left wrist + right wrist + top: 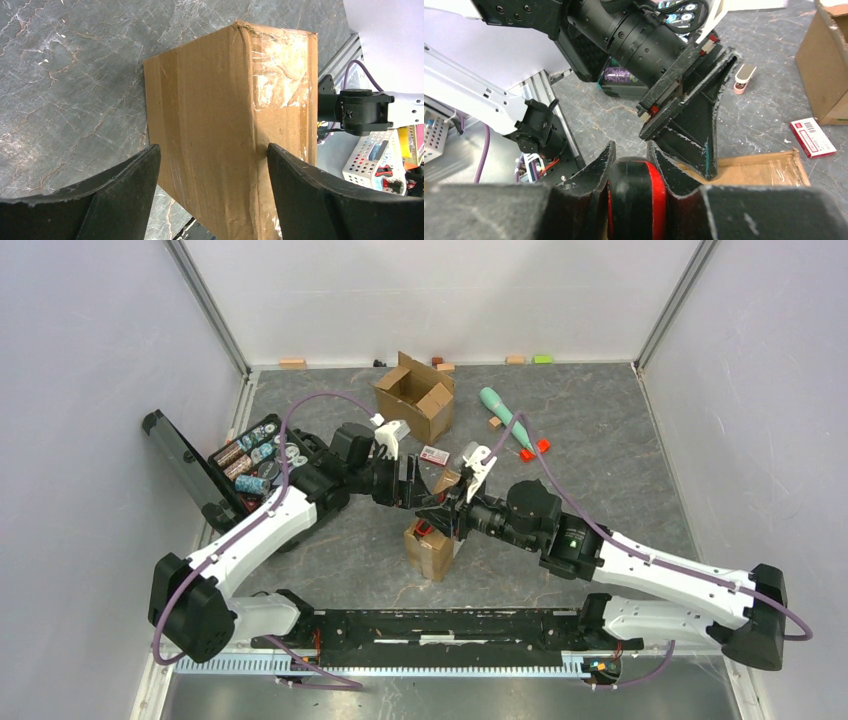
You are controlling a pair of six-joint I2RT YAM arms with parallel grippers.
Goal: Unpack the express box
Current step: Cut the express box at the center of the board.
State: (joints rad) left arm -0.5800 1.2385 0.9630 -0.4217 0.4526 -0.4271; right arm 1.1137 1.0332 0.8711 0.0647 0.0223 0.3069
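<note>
Left gripper (212, 150), spread, straddles one of two boxes (432, 552) (415, 395); right gripper (631, 150) pinches, seemingly, one black-red tool (636, 192).

This is looking like a robotics lab test cell. Plain pale panel walls (90, 360) and bare aluminium corner posts (212, 310) are boxing in a grey marbled tabletop (600, 420) well beyond the left claw (408, 483) and right claw (457, 508). Behind both claws, a black mounting rail (440, 625) is carrying two white-and-black robot arms (255, 535), with purple cables (300, 410) looping over them. Left of the left claw, an open black hard case of small parts (183, 462) is lying. Small coloured blocks (292, 362) are sitting along the far wall's foot. Right of the left claw, in its wrist view, a white perforated bin (367, 160) is standing off the table.
</note>
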